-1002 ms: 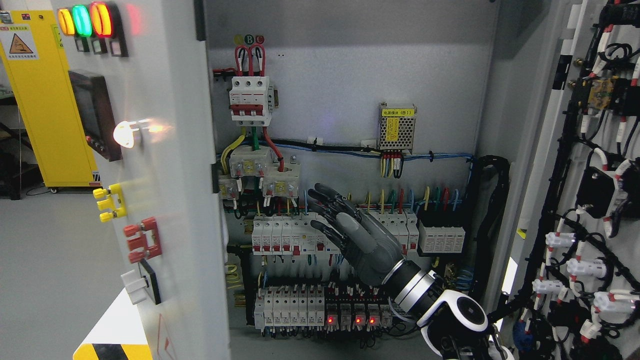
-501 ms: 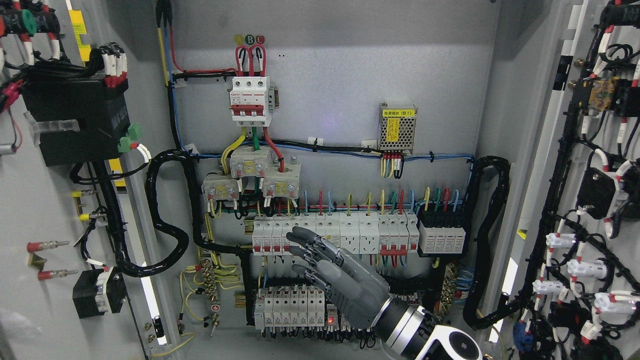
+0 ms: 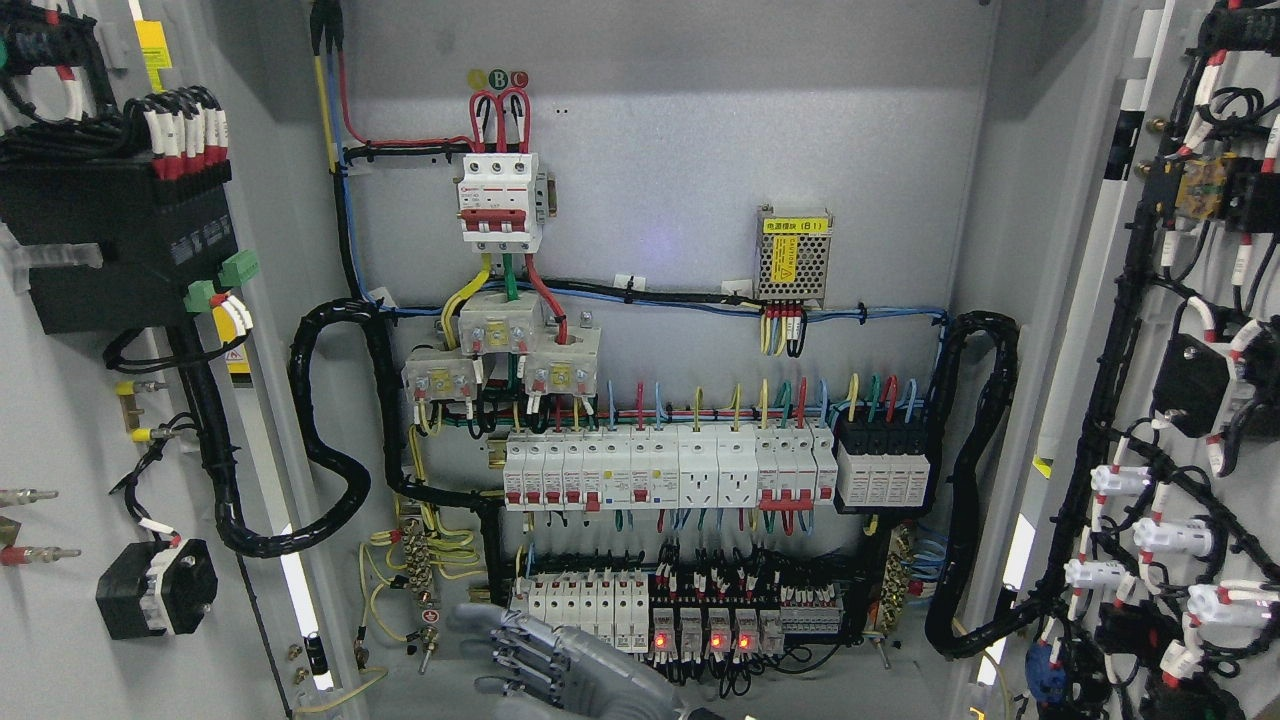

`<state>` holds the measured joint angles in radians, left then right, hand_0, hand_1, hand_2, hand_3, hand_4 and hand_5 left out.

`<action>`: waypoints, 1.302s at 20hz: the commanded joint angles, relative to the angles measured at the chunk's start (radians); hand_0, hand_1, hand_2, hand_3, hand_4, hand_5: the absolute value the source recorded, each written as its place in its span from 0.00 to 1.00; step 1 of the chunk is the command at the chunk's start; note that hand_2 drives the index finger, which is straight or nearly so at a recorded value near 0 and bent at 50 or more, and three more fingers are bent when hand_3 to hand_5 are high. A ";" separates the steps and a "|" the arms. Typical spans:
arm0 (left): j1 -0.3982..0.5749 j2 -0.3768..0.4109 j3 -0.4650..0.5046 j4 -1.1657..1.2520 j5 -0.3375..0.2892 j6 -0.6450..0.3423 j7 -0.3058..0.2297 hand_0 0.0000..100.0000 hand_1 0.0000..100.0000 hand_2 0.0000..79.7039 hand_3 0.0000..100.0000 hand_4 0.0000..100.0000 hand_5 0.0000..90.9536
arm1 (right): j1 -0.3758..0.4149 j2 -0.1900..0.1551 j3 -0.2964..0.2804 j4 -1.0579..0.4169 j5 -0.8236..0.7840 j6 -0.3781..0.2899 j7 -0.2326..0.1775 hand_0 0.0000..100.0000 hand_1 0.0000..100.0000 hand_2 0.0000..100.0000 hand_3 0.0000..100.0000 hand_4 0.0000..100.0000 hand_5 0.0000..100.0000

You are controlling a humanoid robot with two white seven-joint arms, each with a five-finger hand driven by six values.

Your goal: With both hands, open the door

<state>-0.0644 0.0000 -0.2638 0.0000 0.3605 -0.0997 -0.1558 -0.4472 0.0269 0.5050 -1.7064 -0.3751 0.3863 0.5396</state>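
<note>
Both doors were seen swung wide: the left door (image 3: 60,420) up and left of the hand (image 3: 560,665), the right door (image 3: 1180,400) far right. The hand's fingers were spread, holding nothing, low before the breakers (image 3: 600,605).

Three round stickers (image 3: 497,79) above the top breaker (image 3: 501,202), yellow, green and red; "B" and "C" legible on the last two, first letter unclear. Yellow label (image 3: 796,226) on the perforated power supply box (image 3: 793,262), black Chinese characters ending in "(B1)". Small yellow warning sticker (image 3: 234,354) on the left door (image 3: 60,420), too small to read. Print on the breakers illegible.
</note>
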 commanded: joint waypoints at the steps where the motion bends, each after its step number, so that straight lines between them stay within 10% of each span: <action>1: 0.000 0.002 0.000 0.031 0.000 0.000 0.001 0.12 0.56 0.00 0.00 0.00 0.00 | 0.019 0.014 0.277 -0.058 0.021 0.000 -0.003 0.00 0.50 0.04 0.00 0.00 0.00; 8: 0.000 0.002 0.000 0.031 0.000 0.000 0.001 0.12 0.56 0.00 0.00 0.00 0.00 | -0.030 0.117 0.314 0.068 0.021 0.000 -0.004 0.00 0.50 0.04 0.00 0.00 0.00; 26: 0.000 0.002 0.000 0.031 0.000 0.000 0.001 0.12 0.56 0.00 0.00 0.00 0.00 | -0.145 0.126 0.388 0.137 0.008 -0.006 -0.004 0.00 0.50 0.04 0.00 0.00 0.00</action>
<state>-0.0645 0.0000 -0.2639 0.0000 0.3605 -0.0997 -0.1558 -0.5666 0.1325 0.8157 -1.6054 -0.3654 0.3813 0.5340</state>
